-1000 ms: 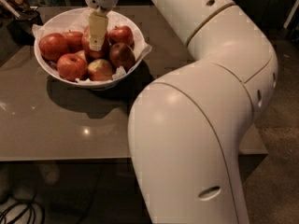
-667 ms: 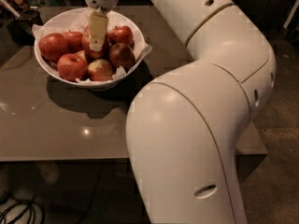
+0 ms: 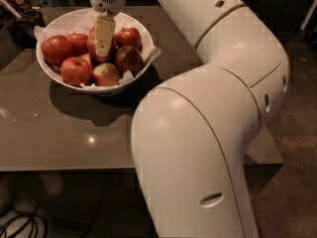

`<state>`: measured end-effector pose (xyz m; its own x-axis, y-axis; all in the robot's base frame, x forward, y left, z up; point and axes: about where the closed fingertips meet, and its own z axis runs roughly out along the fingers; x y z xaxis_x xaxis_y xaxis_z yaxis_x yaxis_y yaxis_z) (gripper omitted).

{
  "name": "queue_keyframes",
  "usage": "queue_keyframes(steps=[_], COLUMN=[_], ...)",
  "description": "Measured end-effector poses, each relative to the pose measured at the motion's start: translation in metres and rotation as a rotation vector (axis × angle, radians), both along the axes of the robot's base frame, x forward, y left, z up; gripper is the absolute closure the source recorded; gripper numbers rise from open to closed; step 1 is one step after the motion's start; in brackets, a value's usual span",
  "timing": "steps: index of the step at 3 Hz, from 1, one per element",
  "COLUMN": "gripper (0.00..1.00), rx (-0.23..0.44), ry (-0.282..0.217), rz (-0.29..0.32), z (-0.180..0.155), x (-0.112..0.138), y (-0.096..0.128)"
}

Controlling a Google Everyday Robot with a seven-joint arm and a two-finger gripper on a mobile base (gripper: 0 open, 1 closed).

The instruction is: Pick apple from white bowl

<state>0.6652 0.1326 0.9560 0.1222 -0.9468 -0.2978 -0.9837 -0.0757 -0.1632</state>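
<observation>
The white bowl, lined with crumpled white paper, stands at the back left of the grey table and holds several apples. A deep red apple lies in the middle of the pile. My gripper comes straight down from above and is still open over this apple, its cream tip covering the apple's middle. Other red apples lie around it, with a yellow-green one at the front.
My large white arm fills the right and front of the view and hides the table's right side. Dark objects sit at the back left beside the bowl. Cables lie on the floor below the table's front edge.
The gripper has sunk slightly lower over the middle apple. The arm's big lower link has shifted a little to the left. The bowl and the apples have not moved.
</observation>
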Motion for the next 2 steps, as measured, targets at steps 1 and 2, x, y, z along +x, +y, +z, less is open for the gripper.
queue_keyframes(steps=[1,2], gripper=[0.30,0.26], rx=[-0.004,-0.008], ry=[0.012,0.021], rz=[0.004,0.008], z=[-0.0062,-0.0115], x=[0.0010,0.0022], y=[0.0009,0.0026])
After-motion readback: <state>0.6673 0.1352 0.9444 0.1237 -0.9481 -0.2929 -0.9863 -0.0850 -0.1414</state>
